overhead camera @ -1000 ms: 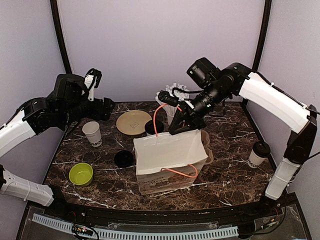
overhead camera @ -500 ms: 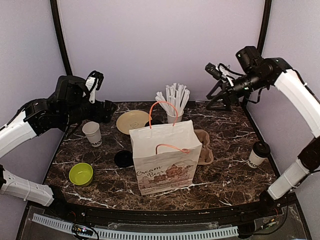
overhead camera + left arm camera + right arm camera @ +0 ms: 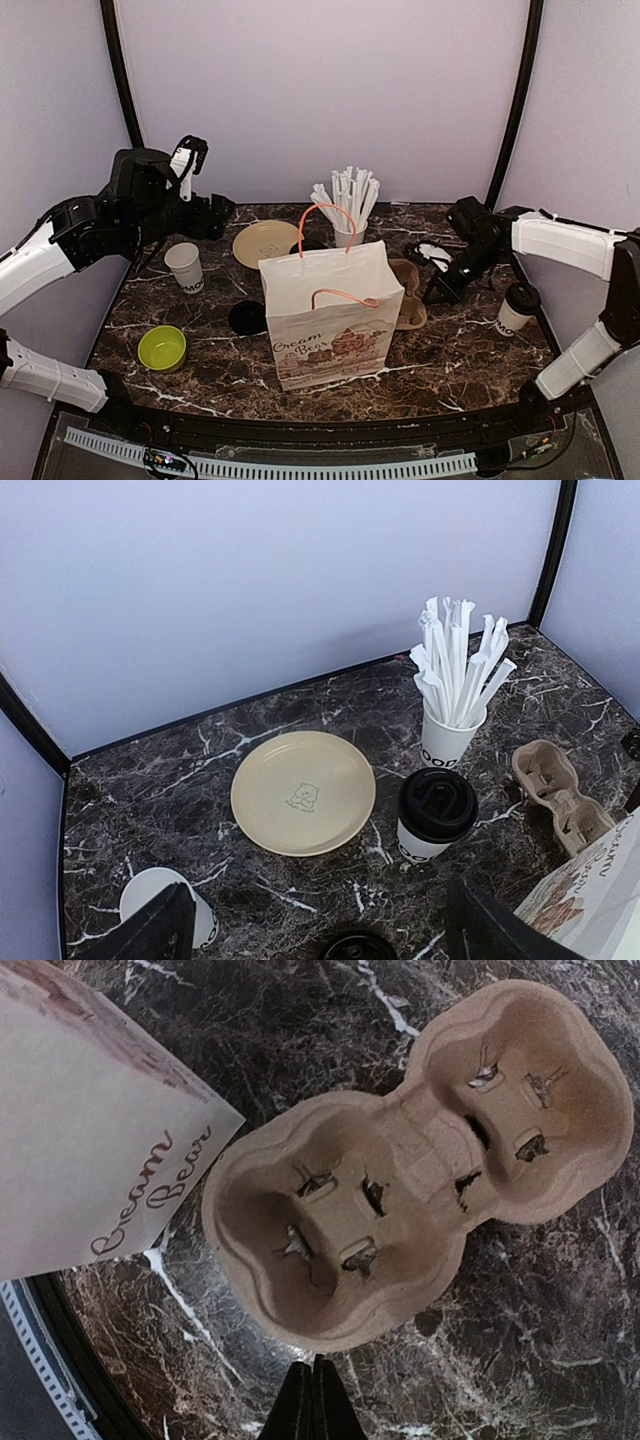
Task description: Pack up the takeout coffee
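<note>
One takeout coffee (image 3: 517,307), a white cup with a black lid, stands at the right edge of the table. A second one (image 3: 437,813) stands behind the white paper bag (image 3: 330,320), mostly hidden in the top view (image 3: 312,245). The bag stands upright in the middle with orange handles. A brown two-cup carrier (image 3: 420,1160) lies just right of the bag (image 3: 90,1120). My right gripper (image 3: 313,1365) is shut and empty, low over the table right beside the carrier (image 3: 410,295). My left gripper (image 3: 320,940) is open and empty, held high at the back left (image 3: 215,215).
A white cup of wrapped straws (image 3: 348,215) stands behind the bag. A yellow plate (image 3: 265,243), a lidless white cup (image 3: 185,266), a loose black lid (image 3: 247,317) and a green bowl (image 3: 162,347) lie on the left half.
My right gripper left the bag's handle, swung up to the back right, then came down beside the carrier. The bag went from tilted to upright. The left arm has not moved.
</note>
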Tool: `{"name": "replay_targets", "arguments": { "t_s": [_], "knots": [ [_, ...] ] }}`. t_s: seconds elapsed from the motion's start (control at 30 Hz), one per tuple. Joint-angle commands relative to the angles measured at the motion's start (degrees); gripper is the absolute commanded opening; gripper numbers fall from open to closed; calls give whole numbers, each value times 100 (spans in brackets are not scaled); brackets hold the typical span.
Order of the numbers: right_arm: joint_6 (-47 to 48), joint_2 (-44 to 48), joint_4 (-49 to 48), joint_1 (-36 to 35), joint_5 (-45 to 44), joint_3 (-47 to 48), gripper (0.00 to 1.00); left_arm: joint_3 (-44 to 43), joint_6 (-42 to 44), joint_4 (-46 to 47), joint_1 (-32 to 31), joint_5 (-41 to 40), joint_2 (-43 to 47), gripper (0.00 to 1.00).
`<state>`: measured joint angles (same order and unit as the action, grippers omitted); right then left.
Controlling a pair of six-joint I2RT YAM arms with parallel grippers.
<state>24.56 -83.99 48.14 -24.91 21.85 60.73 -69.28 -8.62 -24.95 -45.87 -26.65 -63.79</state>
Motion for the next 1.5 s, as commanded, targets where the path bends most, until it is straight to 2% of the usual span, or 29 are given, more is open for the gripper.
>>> {"name": "replay_targets", "arguments": {
  "t_s": [0.0,0.3,0.43,0.57,0.73,0.8,1.0,1.03,1.1,1.13,1.2,1.33,1.47],
  "knots": [
    [-159,-302,-785,-140,111,150,0,-6,-50,194,26,-22,13,88],
    [-121,-1220,-971,-471,68,125,0,72,-161,35,25,-120,149,88],
    [-174,-1260,-870,-420,-735,158,0,92,-150,46,25,-157,182,88],
    [-277,-1270,-869,-52,-1699,266,0,151,-104,130,25,-135,142,88],
    [-311,-1348,-959,348,-2330,440,0,177,-22,197,25,-126,56,89],
    [-311,-1317,-886,372,-2216,518,0,184,-10,207,26,-95,37,88],
    [172,-1006,-141,373,-1077,817,0,186,-27,131,26,-72,82,88],
    [348,-896,-33,373,-1017,863,3,186,-31,118,26,-91,118,88],
    [872,-623,121,368,-886,915,24,204,-41,79,25,-127,188,88],
    [1047,-511,66,372,-905,908,30,213,-47,76,30,-137,232,89],
    [1428,-435,-15,372,-928,960,39,228,-37,63,26,-153,269,89],
    [2020,-886,202,372,-709,1393,43,190,-23,43,25,-141,273,89],
    [2283,-1565,487,353,-377,1897,40,125,-35,8,25,-37,249,88]
  ]
}}
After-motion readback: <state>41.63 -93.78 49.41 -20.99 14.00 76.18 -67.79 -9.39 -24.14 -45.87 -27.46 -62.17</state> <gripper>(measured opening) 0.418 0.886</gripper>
